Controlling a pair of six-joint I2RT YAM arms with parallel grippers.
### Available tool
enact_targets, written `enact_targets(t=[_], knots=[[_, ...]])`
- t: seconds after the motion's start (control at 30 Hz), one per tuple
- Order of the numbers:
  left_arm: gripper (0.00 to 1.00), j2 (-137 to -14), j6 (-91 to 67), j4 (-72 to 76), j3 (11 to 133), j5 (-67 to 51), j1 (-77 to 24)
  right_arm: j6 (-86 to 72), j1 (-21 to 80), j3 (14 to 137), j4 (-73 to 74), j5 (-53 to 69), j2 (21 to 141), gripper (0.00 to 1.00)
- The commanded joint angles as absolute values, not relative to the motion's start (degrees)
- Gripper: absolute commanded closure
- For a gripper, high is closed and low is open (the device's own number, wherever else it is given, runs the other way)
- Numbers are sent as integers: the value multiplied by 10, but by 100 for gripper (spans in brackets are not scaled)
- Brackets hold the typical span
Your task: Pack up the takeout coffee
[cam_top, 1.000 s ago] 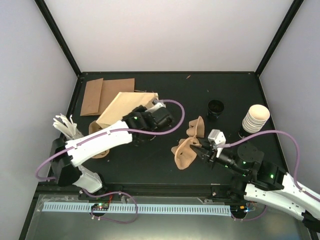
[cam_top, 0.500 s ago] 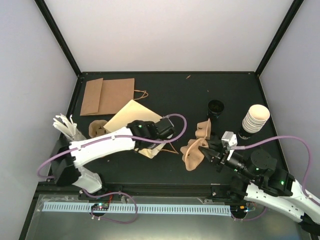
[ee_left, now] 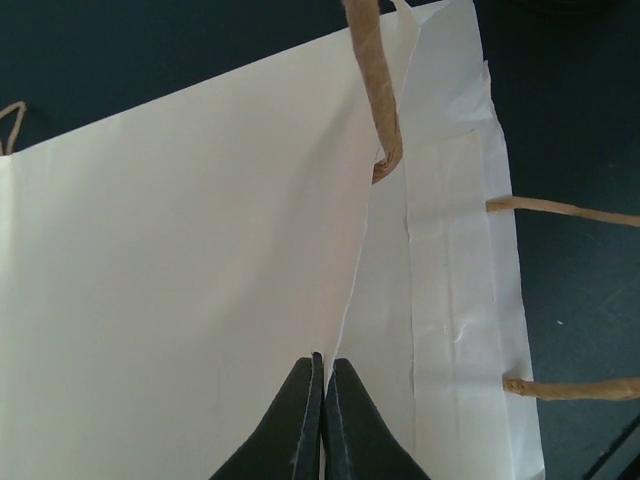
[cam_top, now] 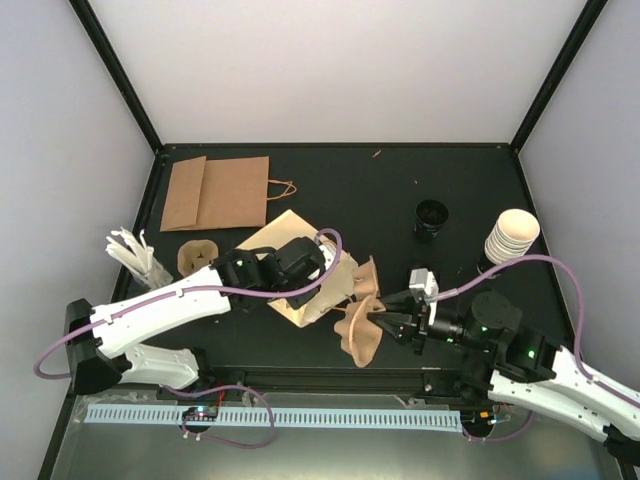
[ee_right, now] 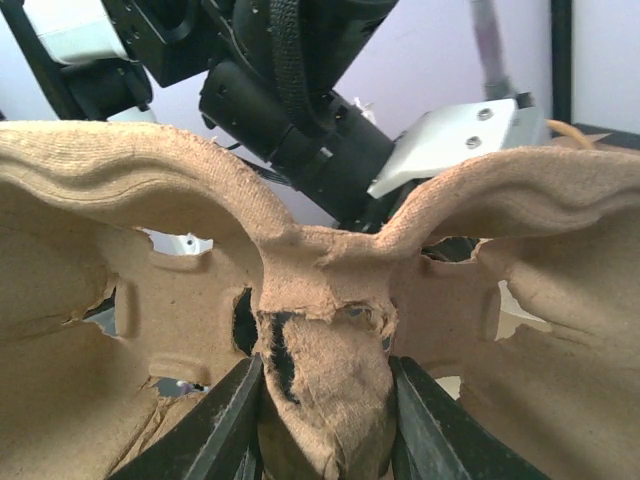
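Two paper bags: one brown bag (cam_top: 215, 192) lying flat, one cream bag (cam_top: 285, 228) with loop handles. Two pulp cup carriers: a left carrier (cam_top: 197, 257) and a front carrier (cam_top: 360, 335). One stack of paper cups (cam_top: 512, 235) at the right, several rims showing, exact number not readable. One small black round thing (cam_top: 432, 215) near that stack, lids or cup unclear. One bunch of white sticks (cam_top: 130, 250) at the far left. Two robot arms: left arm (cam_top: 170, 300), right arm (cam_top: 560, 370).
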State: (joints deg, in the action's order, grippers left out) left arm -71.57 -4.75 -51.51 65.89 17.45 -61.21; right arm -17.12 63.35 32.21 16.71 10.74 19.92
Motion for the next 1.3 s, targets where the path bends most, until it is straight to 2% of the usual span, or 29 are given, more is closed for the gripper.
enact_targets(t=[0.0, 0.9, 1.27], knots=[[98, -699, -60, -496, 655, 141, -613, -222, 636, 308, 77, 166, 228, 66], [99, -637, -55, -499, 647, 110, -613, -314, 624, 228, -116, 150, 300, 69], [98, -631, -55, -501, 653, 122, -613, -337, 619, 211, -183, 195, 370, 69]])
